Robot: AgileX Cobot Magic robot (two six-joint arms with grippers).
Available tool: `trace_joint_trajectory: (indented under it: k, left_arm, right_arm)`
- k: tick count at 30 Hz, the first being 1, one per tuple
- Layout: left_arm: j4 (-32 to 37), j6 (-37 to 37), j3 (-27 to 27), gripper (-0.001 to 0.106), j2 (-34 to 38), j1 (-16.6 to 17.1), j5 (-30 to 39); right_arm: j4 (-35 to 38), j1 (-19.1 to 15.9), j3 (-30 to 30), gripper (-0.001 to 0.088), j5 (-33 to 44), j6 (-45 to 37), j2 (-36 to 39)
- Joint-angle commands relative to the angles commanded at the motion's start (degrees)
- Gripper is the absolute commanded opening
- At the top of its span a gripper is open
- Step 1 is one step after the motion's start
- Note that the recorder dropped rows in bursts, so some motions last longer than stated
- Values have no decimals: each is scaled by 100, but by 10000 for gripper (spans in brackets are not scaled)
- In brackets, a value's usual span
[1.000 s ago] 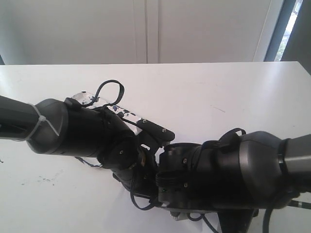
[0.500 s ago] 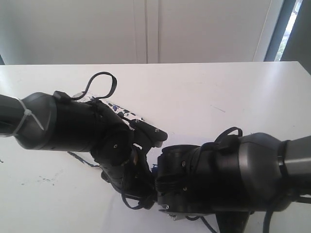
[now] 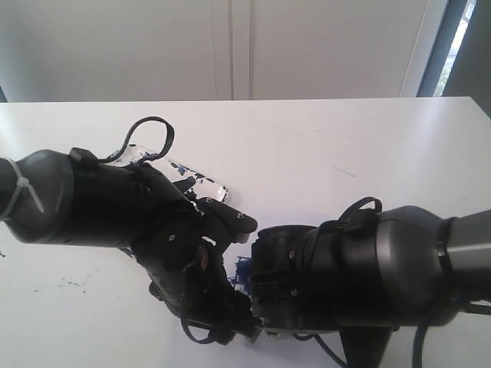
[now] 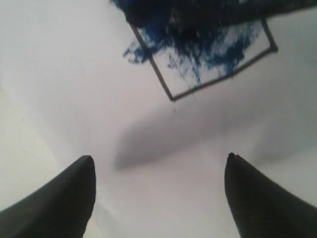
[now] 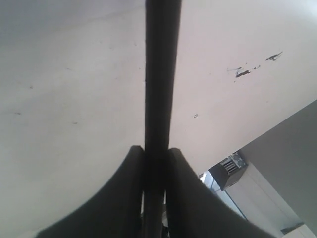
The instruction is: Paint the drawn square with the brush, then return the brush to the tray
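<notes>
In the left wrist view the drawn square [image 4: 218, 54] is a black outline on white paper, partly smeared with dark blue that spills over one side. My left gripper [image 4: 158, 156] hovers open over bare paper just short of it. My right gripper [image 5: 155, 148] is shut on the brush [image 5: 161, 74], a black stick running straight out from between the fingers; its tip is out of view. In the exterior view a patch of the blue paint [image 3: 240, 270] shows between the two arms. A corner of the tray [image 3: 201, 184], white with blue splatters, shows behind the left arm.
Both arms crowd the near middle of the white table [image 3: 322, 146], the left arm [image 3: 115, 207] beside the right arm [image 3: 368, 261], hiding both grippers there. Small dark specks [image 3: 73, 285] mark the table at the left. A wall stands behind the table's far edge.
The left arm has swung toward the table's near edge and slightly left, uncovering more of the tray and the blue paint between the arms. The right arm has barely shifted.
</notes>
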Motion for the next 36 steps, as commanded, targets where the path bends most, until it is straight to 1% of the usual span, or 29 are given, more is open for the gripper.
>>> trace_joint_trajectory:
  k: [4, 10, 12, 14, 18, 26, 28, 33, 36]
  left_arm:
    - [-141, 19, 62, 749, 0, 0, -310]
    - [-181, 43, 62, 749, 49, 0, -349]
    - [-208, 43, 62, 749, 186, 0, -377]
    - [-221, 43, 62, 749, 335, 0, -360]
    - [-244, 66, 62, 749, 475, 0, -18]
    - [-244, 82, 62, 749, 475, 0, -27]
    - [-244, 82, 62, 749, 475, 0, -38]
    - [-244, 82, 62, 749, 475, 0, -61]
    - [-244, 82, 62, 749, 475, 0, -61]
  right_arm:
    - [0, -59, 0, 0, 0, 0, 0]
    - [0, -57, 0, 0, 0, 49, 0]
    - [-25, -57, 0, 0, 0, 131, 0]
    - [-25, -57, 0, 0, 0, 144, 0]
    - [-178, -57, 0, 0, 0, 141, 0]
    - [-113, -46, 0, 0, 0, 146, 0]
    - [-112, -23, 0, 0, 0, 146, 0]
    - [-11, 228, 0, 0, 0, 146, 0]
    - [46, 319, 0, 0, 0, 129, 0]
